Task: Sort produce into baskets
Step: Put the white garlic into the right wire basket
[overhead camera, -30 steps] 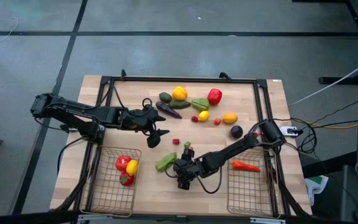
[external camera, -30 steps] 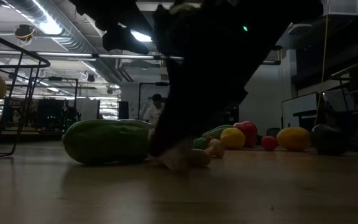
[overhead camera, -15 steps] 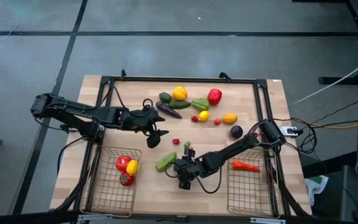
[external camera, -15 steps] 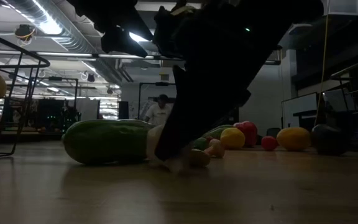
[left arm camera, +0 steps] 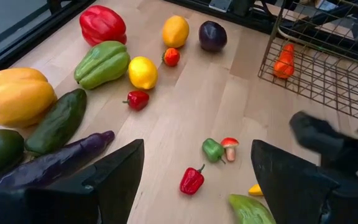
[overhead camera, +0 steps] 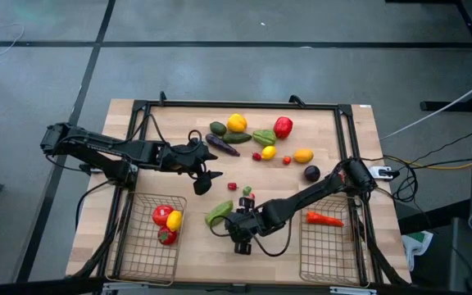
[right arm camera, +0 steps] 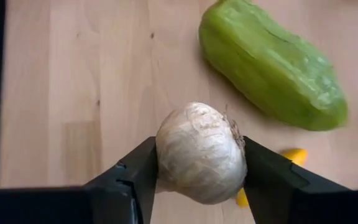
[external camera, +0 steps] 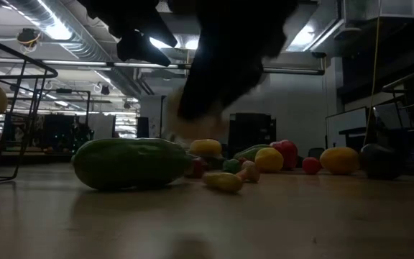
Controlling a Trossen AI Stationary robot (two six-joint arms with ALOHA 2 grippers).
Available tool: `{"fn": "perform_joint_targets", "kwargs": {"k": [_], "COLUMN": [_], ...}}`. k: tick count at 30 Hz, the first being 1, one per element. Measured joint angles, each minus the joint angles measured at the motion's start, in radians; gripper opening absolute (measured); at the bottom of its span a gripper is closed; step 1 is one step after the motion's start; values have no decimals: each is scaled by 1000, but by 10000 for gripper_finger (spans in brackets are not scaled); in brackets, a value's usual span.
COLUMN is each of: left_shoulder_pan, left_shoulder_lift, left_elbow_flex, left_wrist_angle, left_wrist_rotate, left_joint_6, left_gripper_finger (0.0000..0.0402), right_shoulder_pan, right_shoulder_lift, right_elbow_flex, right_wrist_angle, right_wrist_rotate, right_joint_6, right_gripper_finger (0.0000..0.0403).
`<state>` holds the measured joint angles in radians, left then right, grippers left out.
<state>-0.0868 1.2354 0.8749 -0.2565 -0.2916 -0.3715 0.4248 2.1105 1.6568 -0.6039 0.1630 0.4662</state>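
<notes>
1. Since half a second earlier, my right gripper point(right arm camera: 199, 163) had risen off the bench point(overhead camera: 199, 262); the low view now showed clear space beneath it.
2. Only the right wrist view showed its fingers point(right arm camera: 132, 177) clamped on a pale garlic bulb point(right arm camera: 201, 152), the green cucumber point(right arm camera: 272, 71) lying just beyond them.
3. My left gripper point(left arm camera: 194, 180) hovered, fingers apart, over scattered produce point(left arm camera: 142, 71); baskets point(overhead camera: 147, 238) sat on pale wood.

This is a robotics lab or workshop inside a large industrial hall. The wooden table point(overhead camera: 195, 246) carries a black metal frame point(overhead camera: 244, 104) and stands on a grey concrete floor point(overhead camera: 244, 49) marked with dark lines. Looking level across the table, exposed ceiling ducts point(external camera: 85, 43) and long strip lights point(external camera: 49, 25) run overhead, with dark racks and equipment point(external camera: 56, 133) standing farther back. Cables point(overhead camera: 408, 164) trail beside the table.
</notes>
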Motion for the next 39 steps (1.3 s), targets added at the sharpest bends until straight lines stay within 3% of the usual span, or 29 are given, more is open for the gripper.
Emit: {"fn": "perform_joint_targets", "kwargs": {"k": [12, 23, 31, 39], "left_shoulder_pan": [0, 0, 0, -1], "left_shoulder_lift": [33, 171, 272, 334], "left_elbow_flex": [0, 0, 0, 0], "left_wrist_angle": [6, 115, 264, 270], "left_wrist_rotate": [0, 0, 1, 1], "left_joint_6": [-20, -22, -17, -23], "left_gripper_finger": [292, 292, 292, 292], "right_shoulder_pan": [20, 137, 269, 366], "right_shoulder_lift": [0, -2, -23, -64], "right_elbow_flex": [375, 601, 589, 543], "right_wrist_angle": [-534, -960, -968, -965], "right_wrist_rotate": [-92, -50, -32, 89], "right_joint_6": [-49, -45, -2, 147], "right_gripper_finger": [190, 191, 191, 191]}}
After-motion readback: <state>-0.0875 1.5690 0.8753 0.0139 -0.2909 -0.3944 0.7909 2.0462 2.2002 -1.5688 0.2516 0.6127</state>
